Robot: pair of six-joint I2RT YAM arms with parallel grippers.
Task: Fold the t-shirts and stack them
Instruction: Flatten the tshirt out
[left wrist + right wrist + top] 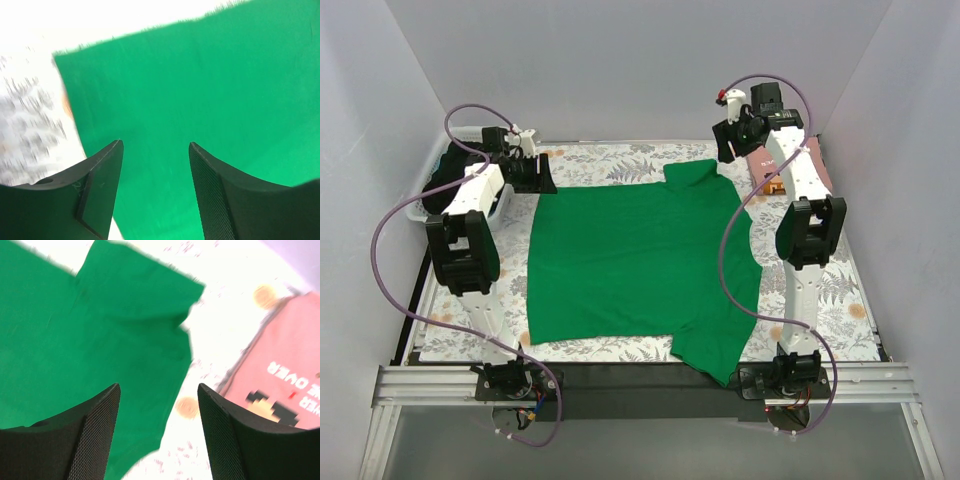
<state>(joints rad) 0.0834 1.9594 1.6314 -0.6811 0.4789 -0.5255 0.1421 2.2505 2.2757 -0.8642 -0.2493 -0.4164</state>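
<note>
Green t-shirt (630, 260) lay spread flat on floral table cloth (600, 165), mid-table; left gripper (155, 145) above its far-left corner, jaws apart, empty; right gripper (159, 386) above far sleeve, jaws apart, empty; pink t-shirt (282, 365) lay far right.

You have the green t-shirt (630, 260): plain bright green all over, no print. Pink t-shirt (290, 350): pale pink ground, white block lettering, a pixel figure in black and tan blocks. Table cloth (610, 165): white ground, grey leaf-and-flower print, scattered orange rounds. Walls (620, 70) around you: flat pale grey, unpatterned.
</note>
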